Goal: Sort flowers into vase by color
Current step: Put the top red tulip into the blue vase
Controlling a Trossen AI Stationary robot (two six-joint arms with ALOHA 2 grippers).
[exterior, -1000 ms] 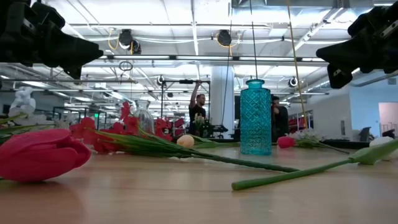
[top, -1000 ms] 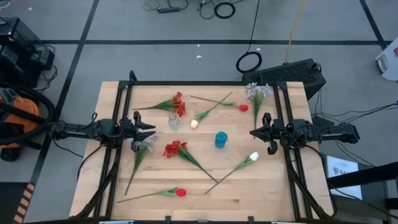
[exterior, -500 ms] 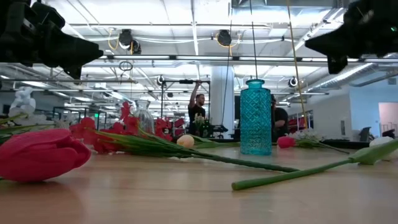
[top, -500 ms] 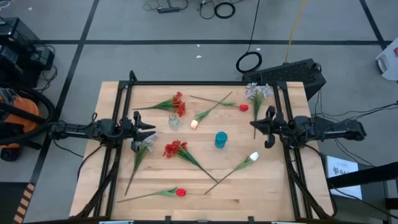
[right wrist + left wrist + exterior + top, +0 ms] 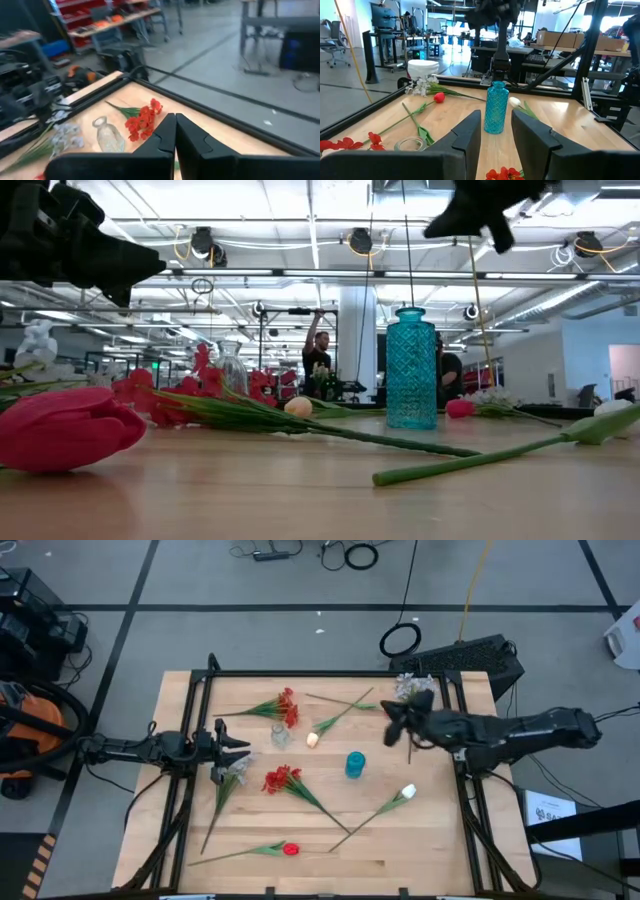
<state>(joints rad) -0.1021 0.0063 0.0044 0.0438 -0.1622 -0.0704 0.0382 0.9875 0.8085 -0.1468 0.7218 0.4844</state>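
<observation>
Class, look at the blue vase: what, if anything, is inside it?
The blue vase stands upright with no stem rising from its mouth. Every flower lies on the table. Its patterned glass hides the bottom.

The high view looked straight down on the whole wooden table (image 5: pixel 420 840), with floor all round. The low view sat at table-top height, very near a red bud (image 5: pixel 62 428) at lower left, facing the room. The left wrist view looked across the table toward the blue vase (image 5: pixel 496 108), which also stood mid-frame in the low view. The right wrist view faced the table's far corner.
</observation>
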